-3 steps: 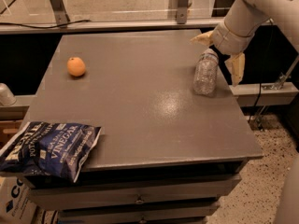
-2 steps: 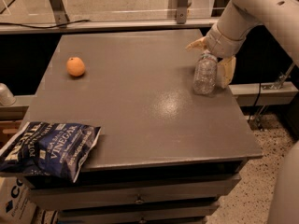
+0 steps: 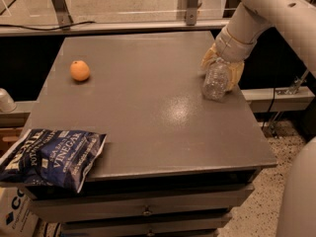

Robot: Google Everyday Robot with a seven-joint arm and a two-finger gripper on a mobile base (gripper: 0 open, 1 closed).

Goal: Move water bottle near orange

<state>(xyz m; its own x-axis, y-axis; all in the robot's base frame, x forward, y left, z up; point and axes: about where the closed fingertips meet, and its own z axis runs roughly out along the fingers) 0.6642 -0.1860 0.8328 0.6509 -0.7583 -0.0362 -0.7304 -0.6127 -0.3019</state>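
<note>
The water bottle [image 3: 216,81] is small, clear and crinkled and stands on the grey table [image 3: 148,112] near its right edge. My gripper [image 3: 222,65] is right over the bottle's top, open, with one yellowish finger [image 3: 210,58] on each side of its upper part. The bottle's cap and neck are hidden behind the gripper. The orange [image 3: 79,70] lies on the table's far left, well apart from the bottle.
A blue chip bag [image 3: 52,157] lies at the table's front left corner, overhanging the edge. A metal rail and a glass partition [image 3: 148,26] run along the back. Drawers [image 3: 145,209] sit below the table top.
My gripper has come down and a little to the left around the bottle's top, and its fingers stand closer to the bottle. The orange and the chip bag have not moved.
</note>
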